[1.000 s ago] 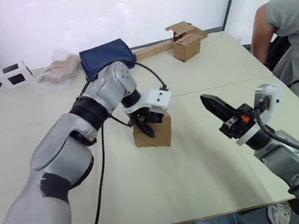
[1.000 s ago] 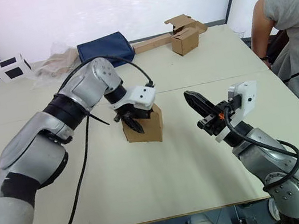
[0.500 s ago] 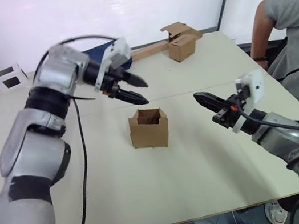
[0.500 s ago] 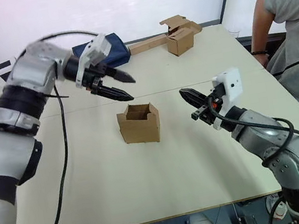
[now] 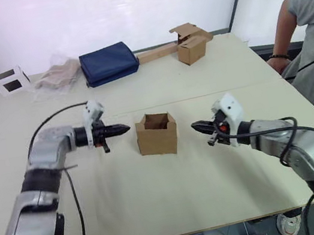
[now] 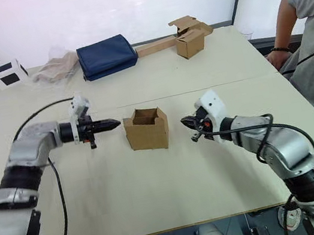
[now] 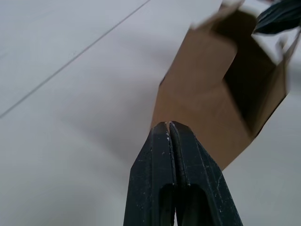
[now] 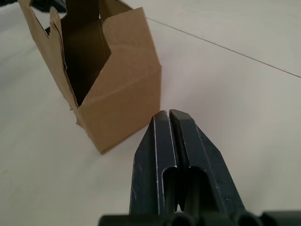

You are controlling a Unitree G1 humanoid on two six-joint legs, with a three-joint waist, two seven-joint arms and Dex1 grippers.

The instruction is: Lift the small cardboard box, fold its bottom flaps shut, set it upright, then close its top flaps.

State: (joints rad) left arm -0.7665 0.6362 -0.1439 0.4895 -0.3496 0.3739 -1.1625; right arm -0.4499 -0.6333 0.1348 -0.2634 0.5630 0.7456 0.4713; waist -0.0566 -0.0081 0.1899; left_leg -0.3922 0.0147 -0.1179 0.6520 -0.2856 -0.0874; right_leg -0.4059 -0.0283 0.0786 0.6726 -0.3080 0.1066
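The small cardboard box [image 5: 157,134] stood upright mid-table, its top flaps [image 5: 156,118] apparently open. The left gripper [image 5: 121,128], clenched empty, pointed in from nine o'clock; the right gripper [image 5: 197,126], likewise pinched closed, from three o'clock.

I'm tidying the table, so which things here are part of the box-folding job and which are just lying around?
Job: small cardboard box, top flaps open; left gripper; right gripper.

Lying about: navy bag, second cardboard box, white cube, crumpled plastic wrap.

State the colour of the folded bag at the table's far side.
Dark navy blue bag; right eye view shows it best.
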